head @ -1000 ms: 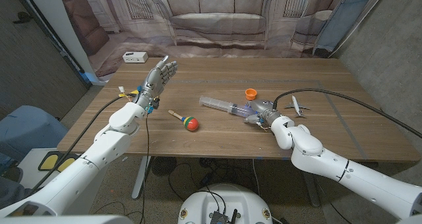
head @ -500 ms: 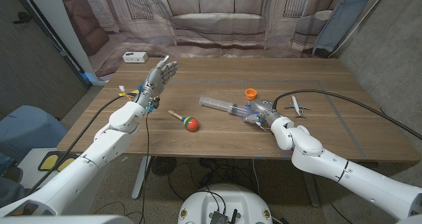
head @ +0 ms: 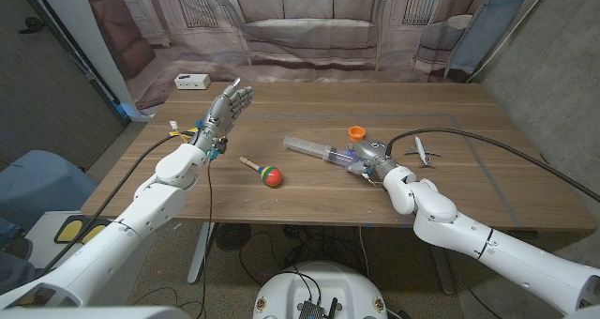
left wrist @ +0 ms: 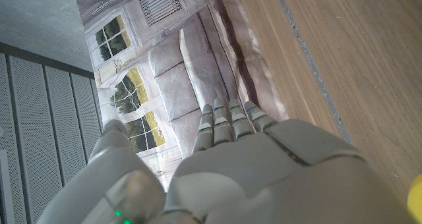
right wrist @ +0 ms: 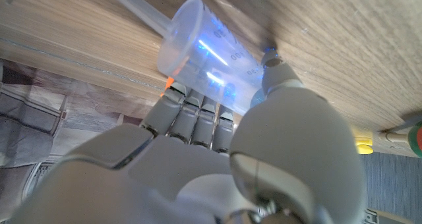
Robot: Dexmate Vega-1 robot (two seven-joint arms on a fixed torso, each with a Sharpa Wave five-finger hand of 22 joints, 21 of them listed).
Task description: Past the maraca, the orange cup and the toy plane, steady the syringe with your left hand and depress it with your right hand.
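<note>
So the left hand (head: 228, 106) is up off the wooden table (head: 281, 192) on the far left, fingers straight and close together, holding nothing — nowhere near the syringe yet, so I'd say the steadying step hasn't started on that side. Moving right there's the maraca (head: 264, 172), a little wooden stick handle with a glossy round head banded red, green and yellow, lying on its side near the front edge. Then the syringe (head: 319, 151) lies flat mid-table, a clear plastic tube; in the right wrist view (right wrist: 204, 47) you can see its flared round rim, printed markings and a thin rod sticking out of it. The right hand (head: 367, 158) is at the syringe's right end, fingers curled around the barrel and its thumb lying along the clear plastic, so it looks like it's gripping that end. Just behind it is the small orange cup (head: 355, 132), smooth plastic, and right of the hand sits the white toy plane (head: 423, 152), tiny and thin-winged. My guess at the next move: the left hand needs to cross over past the maraca and pin the barrel — then the right can let go and push the plunger.
</note>
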